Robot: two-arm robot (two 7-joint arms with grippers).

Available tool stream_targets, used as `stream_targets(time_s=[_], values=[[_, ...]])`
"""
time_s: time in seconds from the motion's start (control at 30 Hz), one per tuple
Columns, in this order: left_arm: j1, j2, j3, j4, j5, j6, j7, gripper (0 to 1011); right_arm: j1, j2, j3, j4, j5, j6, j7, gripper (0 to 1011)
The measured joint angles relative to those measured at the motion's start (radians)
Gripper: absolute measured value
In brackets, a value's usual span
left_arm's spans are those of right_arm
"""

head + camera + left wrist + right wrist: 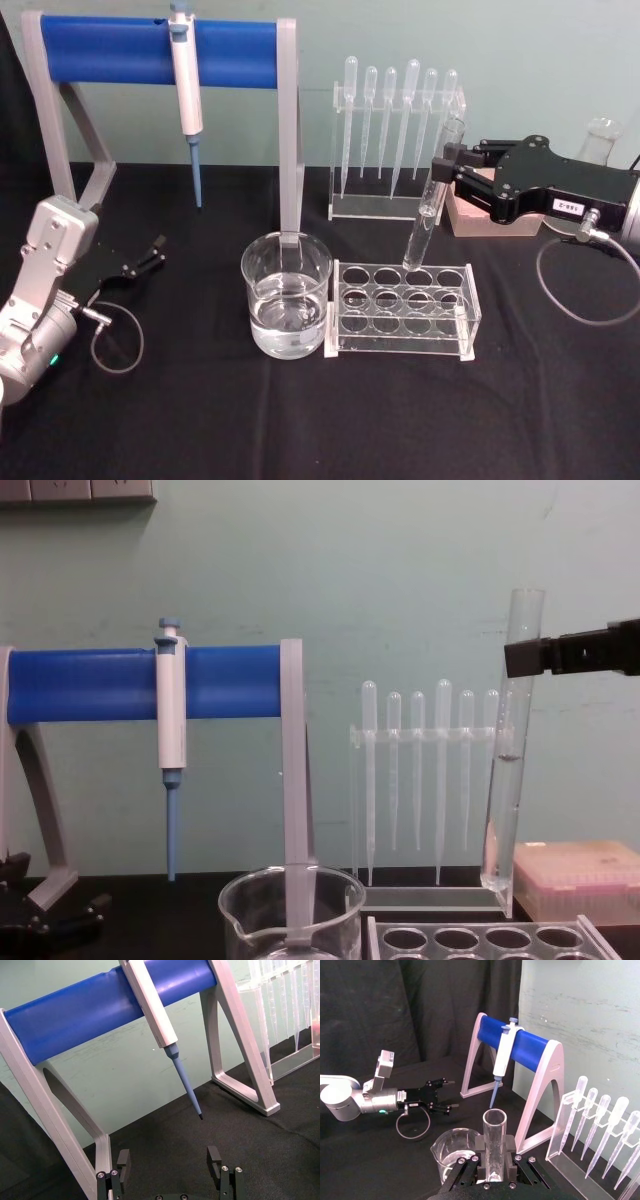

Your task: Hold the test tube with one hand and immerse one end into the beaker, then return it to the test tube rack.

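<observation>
Glass test tube (428, 215): clear and colourless, gripped on its upper part, with the plain rim standing above the fingers

Tube's lean: tilted, with the rim toward the robot's right and the round closed end lower and further left (505, 800)

Tube's place: the round end hung over the back row of the test tube rack (400, 345), about above the third hole from the left; in the chest view it was clear of the rack's top (490, 940)

Right tool (441, 168): held out from the right, well above the worktop (300, 420), fingers closed on the test tube from both sides; in the right wrist view the tube (494, 1130) rose straight up between them (494, 1149)

Left tool (155, 250): low on the left near the worktop, fingers spread wide with nothing between them (169, 1160), aimed toward the blue stand and well apart from the beaker

Beaker (287, 285): wide clear glass, partly filled with clear liquid, upright just beside the rack's left end and in front of the stand's right leg; the tube was to its right and not touching it

Stand (110, 55): blue bar on grey legs at the back left, with a white-and-blue pipettor (186, 90) hanging from it tip down

Pipettes (395, 130): a row of thin bulb-topped ones hanging in a clear holder behind the rack

Pink box (575, 875): on the worktop behind the right tool
</observation>
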Motion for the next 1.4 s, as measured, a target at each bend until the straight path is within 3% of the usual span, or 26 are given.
stream_targets(time_s=[0.97, 1.17, 1.4], values=[[0.0, 0.0, 0.0, 0.0, 0.0, 0.0, 0.0, 1000, 0.003, 0.0, -0.002, 0.0, 0.001, 0.0, 0.0, 221], [0.0, 0.0, 0.0, 0.0, 0.0, 0.0, 0.0, 1000, 0.057, -0.011, -0.031, -0.014, 0.009, 0.005, 0.021, 218], [0.0, 0.0, 0.0, 0.0, 0.0, 0.0, 0.0, 1000, 0.151, -0.062, -0.103, -0.009, 0.006, 0.033, 0.045, 221]])
